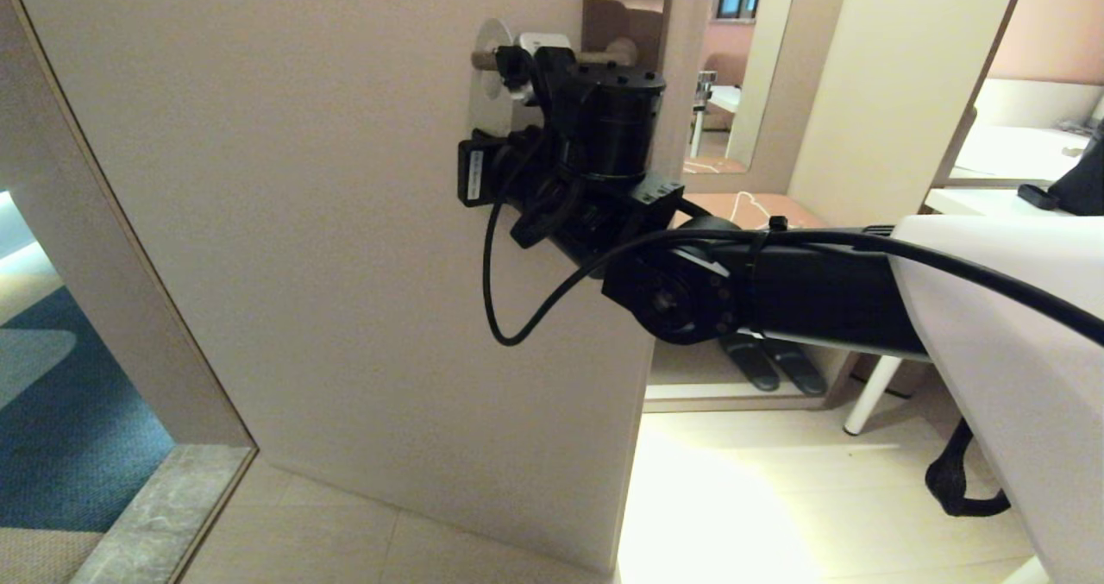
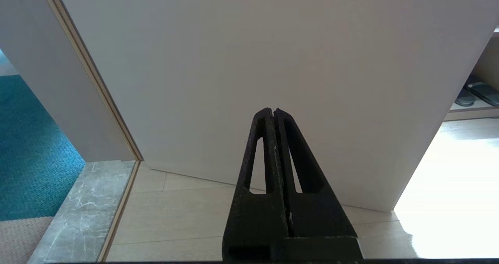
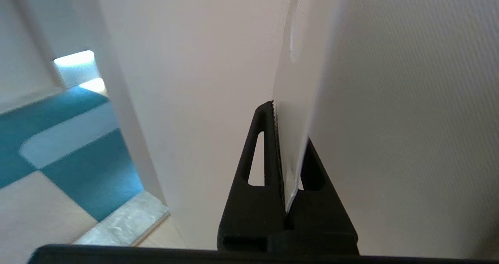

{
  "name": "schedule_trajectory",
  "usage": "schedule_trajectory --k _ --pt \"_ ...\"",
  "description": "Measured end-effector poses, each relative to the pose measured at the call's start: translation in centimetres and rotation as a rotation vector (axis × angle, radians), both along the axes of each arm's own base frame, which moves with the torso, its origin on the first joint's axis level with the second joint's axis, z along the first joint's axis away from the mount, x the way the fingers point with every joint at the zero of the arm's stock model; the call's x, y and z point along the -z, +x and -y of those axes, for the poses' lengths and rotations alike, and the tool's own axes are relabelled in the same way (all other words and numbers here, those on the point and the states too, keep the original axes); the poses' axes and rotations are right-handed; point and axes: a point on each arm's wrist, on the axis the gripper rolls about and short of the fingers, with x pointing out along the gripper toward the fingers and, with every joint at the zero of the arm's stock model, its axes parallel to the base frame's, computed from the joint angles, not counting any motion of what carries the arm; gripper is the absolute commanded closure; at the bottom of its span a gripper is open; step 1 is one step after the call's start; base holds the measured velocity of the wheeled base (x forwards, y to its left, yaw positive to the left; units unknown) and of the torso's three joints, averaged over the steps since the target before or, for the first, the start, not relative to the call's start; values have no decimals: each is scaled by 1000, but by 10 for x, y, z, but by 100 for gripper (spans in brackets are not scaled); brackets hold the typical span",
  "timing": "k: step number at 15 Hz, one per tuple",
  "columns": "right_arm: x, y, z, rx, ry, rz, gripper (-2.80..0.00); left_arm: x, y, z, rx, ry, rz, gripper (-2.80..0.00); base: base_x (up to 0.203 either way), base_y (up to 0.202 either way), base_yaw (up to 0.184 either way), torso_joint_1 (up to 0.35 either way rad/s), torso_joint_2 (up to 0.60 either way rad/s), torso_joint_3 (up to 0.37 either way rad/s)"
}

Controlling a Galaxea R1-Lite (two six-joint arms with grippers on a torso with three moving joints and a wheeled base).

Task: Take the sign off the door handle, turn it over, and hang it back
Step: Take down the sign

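The door (image 1: 345, 222) stood ajar, its free edge toward the room on the right. The door handle (image 1: 604, 53) lay high on its face near that edge, with the sign (image 1: 492, 75) on it, held out at an angle from the door. The right pincer (image 1: 526, 75) sat at the handle, closed on the sign's (image 3: 288, 139) edge. The left pincer (image 2: 275, 114) hung low before the door, fingers together.
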Motion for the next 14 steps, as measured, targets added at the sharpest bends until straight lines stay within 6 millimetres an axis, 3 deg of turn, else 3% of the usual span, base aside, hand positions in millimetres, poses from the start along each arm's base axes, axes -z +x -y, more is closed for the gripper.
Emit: schedule_trajectory --k 14 --pt "-7 -11 -9 -136 -59 170 0 0 0 0 0 0 0 0 0 0 0 0 0 0"
